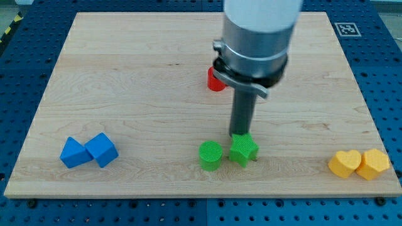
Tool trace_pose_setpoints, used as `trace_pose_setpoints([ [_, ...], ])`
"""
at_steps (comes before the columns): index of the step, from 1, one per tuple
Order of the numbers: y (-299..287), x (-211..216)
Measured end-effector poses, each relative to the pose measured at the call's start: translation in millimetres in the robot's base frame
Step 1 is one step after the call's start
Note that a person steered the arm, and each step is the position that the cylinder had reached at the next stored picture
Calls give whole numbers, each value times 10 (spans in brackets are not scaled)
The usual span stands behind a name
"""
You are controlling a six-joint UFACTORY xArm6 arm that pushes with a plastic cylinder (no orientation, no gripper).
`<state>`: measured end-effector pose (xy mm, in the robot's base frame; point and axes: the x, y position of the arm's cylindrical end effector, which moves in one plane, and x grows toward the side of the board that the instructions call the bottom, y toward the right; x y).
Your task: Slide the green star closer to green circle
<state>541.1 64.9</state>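
Observation:
The green star (244, 150) lies near the view's bottom centre of the wooden board (125, 81). The green circle (210, 156) sits just to its left, a narrow gap between them. My tip (240, 135) comes down at the star's top edge, touching or almost touching it. The rod hangs from the large grey arm body at the view's top.
A red block (215, 80) is partly hidden behind the arm above the centre. Two blue blocks (88, 151) lie at the bottom left. A yellow heart (345, 163) and a yellow hexagon (375, 164) lie at the bottom right, near the board's edge.

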Motion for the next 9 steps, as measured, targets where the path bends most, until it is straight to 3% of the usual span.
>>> trace_pose_setpoints([
  [1, 12, 143],
  [2, 79, -138],
  [3, 522, -214],
  [5, 1105, 453],
  [6, 1104, 723],
  [9, 571, 772],
])
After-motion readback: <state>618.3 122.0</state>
